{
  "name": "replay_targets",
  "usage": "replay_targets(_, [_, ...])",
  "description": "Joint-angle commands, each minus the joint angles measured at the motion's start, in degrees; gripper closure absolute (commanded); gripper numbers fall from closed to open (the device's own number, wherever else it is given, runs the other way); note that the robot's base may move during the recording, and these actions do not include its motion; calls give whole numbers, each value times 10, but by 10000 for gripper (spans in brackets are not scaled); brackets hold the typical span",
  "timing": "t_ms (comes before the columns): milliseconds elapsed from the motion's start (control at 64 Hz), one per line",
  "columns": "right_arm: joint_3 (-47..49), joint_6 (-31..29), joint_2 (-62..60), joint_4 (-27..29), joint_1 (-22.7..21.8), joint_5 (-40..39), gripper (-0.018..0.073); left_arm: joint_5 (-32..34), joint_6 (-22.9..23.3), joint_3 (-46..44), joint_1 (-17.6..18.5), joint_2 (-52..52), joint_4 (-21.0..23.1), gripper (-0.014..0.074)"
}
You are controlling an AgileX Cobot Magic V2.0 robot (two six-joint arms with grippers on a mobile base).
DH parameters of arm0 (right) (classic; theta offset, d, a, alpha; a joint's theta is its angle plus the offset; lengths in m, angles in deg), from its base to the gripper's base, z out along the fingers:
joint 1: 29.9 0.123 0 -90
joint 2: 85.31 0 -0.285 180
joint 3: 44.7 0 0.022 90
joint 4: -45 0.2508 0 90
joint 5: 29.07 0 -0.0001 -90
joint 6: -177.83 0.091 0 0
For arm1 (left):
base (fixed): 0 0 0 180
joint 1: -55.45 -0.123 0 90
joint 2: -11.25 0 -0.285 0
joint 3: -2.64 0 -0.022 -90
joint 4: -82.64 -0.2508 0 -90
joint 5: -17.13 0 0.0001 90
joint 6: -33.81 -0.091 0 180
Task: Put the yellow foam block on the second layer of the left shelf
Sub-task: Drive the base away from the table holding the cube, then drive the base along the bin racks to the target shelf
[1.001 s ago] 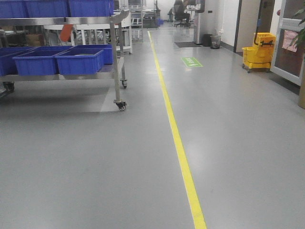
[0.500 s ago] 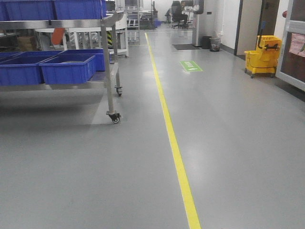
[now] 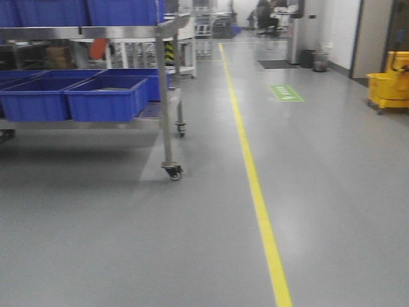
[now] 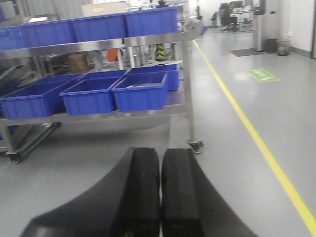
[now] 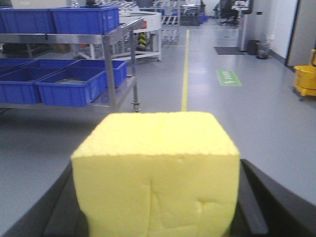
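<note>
The yellow foam block (image 5: 155, 168) fills the lower middle of the right wrist view, with a few creases on its near face. My right gripper (image 5: 157, 210) is shut on it, a black finger showing at each side. A steel wheeled shelf (image 3: 96, 31) stands at the left in all views, and its lower layer (image 3: 83, 125) carries blue bins. My left gripper (image 4: 161, 158) is nearly shut and empty, a narrow gap between its pads, and it points toward the shelf (image 4: 148, 39) from some way off above the floor.
Blue bins (image 3: 105, 99) sit on both shelf layers. A shelf caster (image 3: 172, 171) rests on the grey floor. A yellow floor line (image 3: 255, 185) runs down the aisle. A yellow mop bucket (image 3: 390, 86) stands at the far right, with a bin (image 3: 319, 59) beyond.
The front view has swung left and moved closer. The shelf post now sits further right and larger, and the mop bucket has slid to the right edge.
</note>
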Motion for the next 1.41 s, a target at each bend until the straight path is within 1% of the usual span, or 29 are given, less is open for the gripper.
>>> replay_targets(0, [17, -7, 4, -1, -3, -52, 54, 47, 3, 14, 5, -13, 4, 460])
replay_targets(1391, [17, -7, 4, -1, -3, -52, 54, 47, 3, 14, 5, -10, 4, 460])
